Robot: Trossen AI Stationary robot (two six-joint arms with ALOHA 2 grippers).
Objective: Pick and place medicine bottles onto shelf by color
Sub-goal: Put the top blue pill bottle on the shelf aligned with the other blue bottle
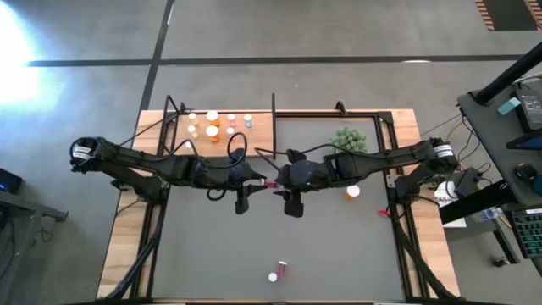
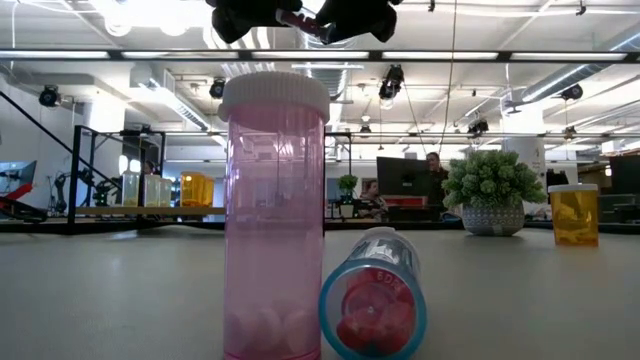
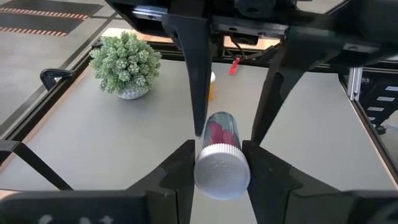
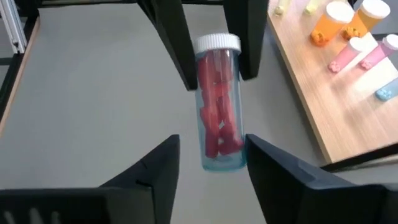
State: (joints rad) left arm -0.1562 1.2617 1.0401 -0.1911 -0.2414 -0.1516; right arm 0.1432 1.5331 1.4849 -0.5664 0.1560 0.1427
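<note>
A clear medicine bottle (image 4: 219, 106) with red pills and a white cap hangs high over the grey mat (image 1: 339, 246) at the table's middle. My left gripper (image 3: 222, 180) is shut on its cap end. My right gripper (image 4: 211, 155) faces it from the table's right, open, with its fingers on either side of the bottle's base end. A gap shows beside one finger; whether the other touches, I cannot tell. The shelf (image 4: 323, 99) at the far left carries several bottles, among them orange ones (image 4: 333, 22) and pink ones (image 4: 348, 53), standing or lying on the board. My left gripper pinches the bottle at its white cap (image 3: 222, 171) between its two fingers. The fingers come from the table's left, slanting a little downward, and lie along the bottle. The bottle points away from them toward the right gripper, roughly level and clear of the mat.
A pink bottle (image 2: 275, 215) stands upright near the mat's front edge, and a bottle with red pills (image 2: 373, 305) lies beside it. An orange bottle (image 1: 353, 191) stands on the mat under the right arm. A small green plant (image 1: 349, 138) sits at the far right.
</note>
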